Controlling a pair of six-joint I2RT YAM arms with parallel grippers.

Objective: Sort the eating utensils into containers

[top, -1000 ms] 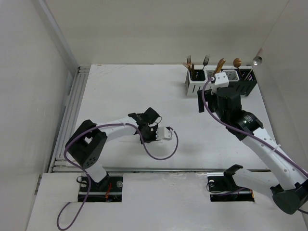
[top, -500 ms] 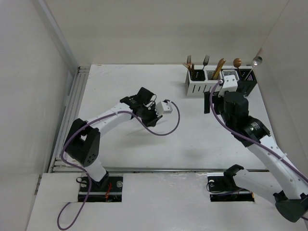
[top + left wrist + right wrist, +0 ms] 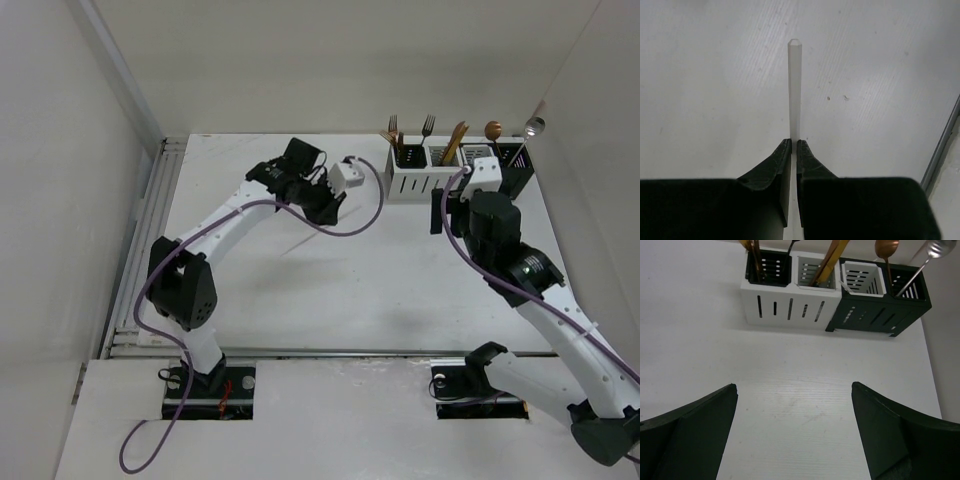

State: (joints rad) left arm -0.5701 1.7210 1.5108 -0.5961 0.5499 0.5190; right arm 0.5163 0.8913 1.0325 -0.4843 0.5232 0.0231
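A slim white-handled utensil [image 3: 794, 90] is pinched between my left gripper's [image 3: 794, 142] shut jaws, its handle pointing away over the bare table; its other end is hidden. In the top view that gripper [image 3: 322, 200] hangs above the table, left of the containers [image 3: 455, 172]. The row has two white boxes [image 3: 785, 305] and two black ones [image 3: 880, 315]. Forks [image 3: 397, 132], a gold-handled piece [image 3: 456, 138], a copper spoon [image 3: 493, 130] and a silver spoon [image 3: 534, 125] stand in them. My right gripper [image 3: 795, 390] is open and holds nothing, just in front of the row.
A metal rail [image 3: 150, 230] runs along the table's left edge, and a wall stands close behind the containers. Purple cable [image 3: 350, 220] loops from the left wrist. The right arm [image 3: 520, 270] stretches across the table's right side.
My left arm has swung from the table's middle up and away toward the containers, still shut on the utensil. The right gripper has drawn back slightly to the right, still open.
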